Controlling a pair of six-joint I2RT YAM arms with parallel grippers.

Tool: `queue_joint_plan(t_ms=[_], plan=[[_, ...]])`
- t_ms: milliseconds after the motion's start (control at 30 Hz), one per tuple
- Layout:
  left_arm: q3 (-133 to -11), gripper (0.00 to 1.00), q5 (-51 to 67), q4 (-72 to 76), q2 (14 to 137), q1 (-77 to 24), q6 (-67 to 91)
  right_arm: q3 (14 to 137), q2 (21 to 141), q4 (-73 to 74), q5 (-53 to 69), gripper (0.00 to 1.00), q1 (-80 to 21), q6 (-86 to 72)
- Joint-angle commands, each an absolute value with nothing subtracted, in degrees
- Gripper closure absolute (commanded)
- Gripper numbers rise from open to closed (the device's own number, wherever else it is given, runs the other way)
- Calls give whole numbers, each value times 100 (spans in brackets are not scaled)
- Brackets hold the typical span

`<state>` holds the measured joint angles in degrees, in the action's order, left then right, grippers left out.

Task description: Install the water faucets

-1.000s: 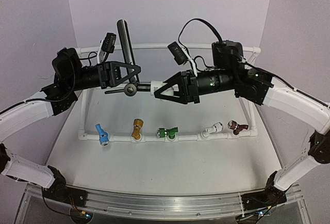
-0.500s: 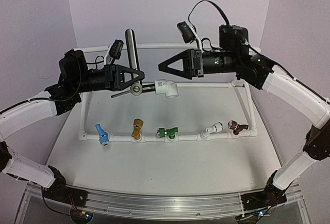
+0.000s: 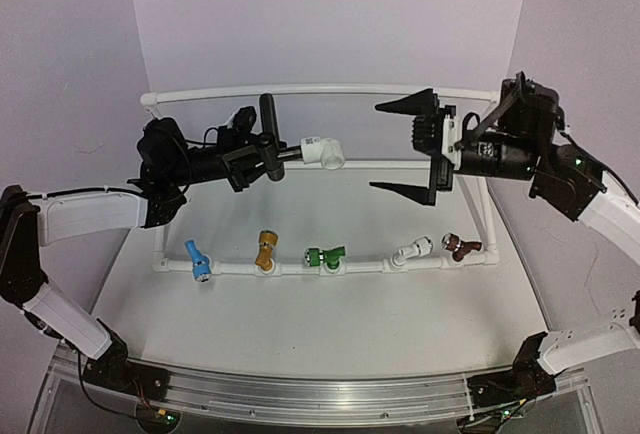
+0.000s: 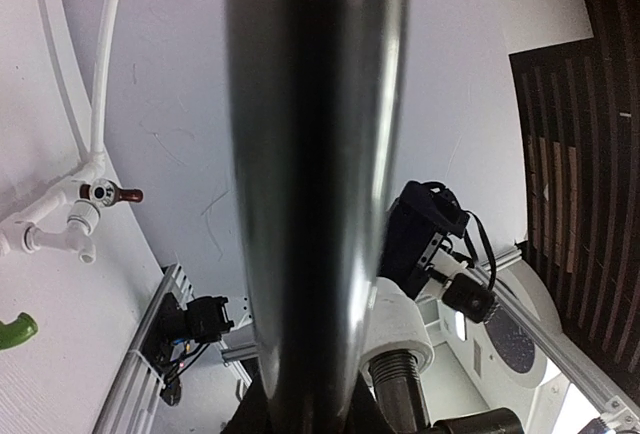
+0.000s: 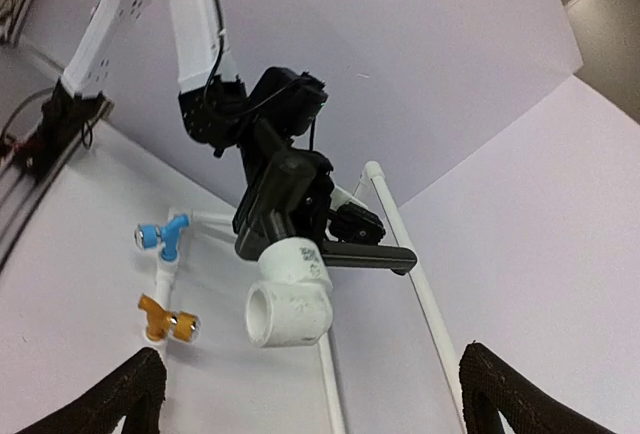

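Note:
My left gripper [image 3: 255, 154] is shut on the body of a dark grey faucet [image 3: 268, 144], held in the air above the back of the pipe frame. The faucet's long lever [image 3: 268, 114] points up and its white pipe fitting [image 3: 323, 152] points right. In the left wrist view the lever [image 4: 310, 184] fills the middle, with the fitting [image 4: 400, 329] beside it. My right gripper [image 3: 403, 147] stands wide open to the right of the fitting, well apart from it. In the right wrist view the fitting [image 5: 290, 299] faces me between the two black fingertips [image 5: 135, 394].
A white pipe frame [image 3: 330, 89] stands on the table. Its front rail carries a row of small faucets: blue [image 3: 197, 259], orange [image 3: 265, 250], green [image 3: 324, 256], white [image 3: 412, 250] and brown [image 3: 460, 246]. Purple walls close in at the back and both sides.
My right gripper has let go of the white fitting, opened wide and drawn back to the right. The left gripper has kept the faucet and raised it a little.

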<state>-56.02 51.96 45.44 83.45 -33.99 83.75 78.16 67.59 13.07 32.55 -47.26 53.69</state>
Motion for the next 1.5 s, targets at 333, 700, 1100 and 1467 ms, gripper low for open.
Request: queue_joint_plan(t_ms=[333, 700, 1100, 1467], plan=[[-5816, 100, 5575, 5025, 8224, -3537, 8651, 7150, 7111, 69, 1943, 6, -5538, 8816], [-5762, 100, 5632, 4848, 8200, -3568, 8407, 7367, 7496, -341, 1764, 39, -5700, 8722], [-5897, 100, 5687, 3758, 8042, -3595, 7316, 8073, 7662, 109, 1713, 56, -5711, 7100], [-5981, 100, 5930, 3243, 7825, -3602, 6730, 8432, 7888, 486, 1374, 54, -5708, 6658]])
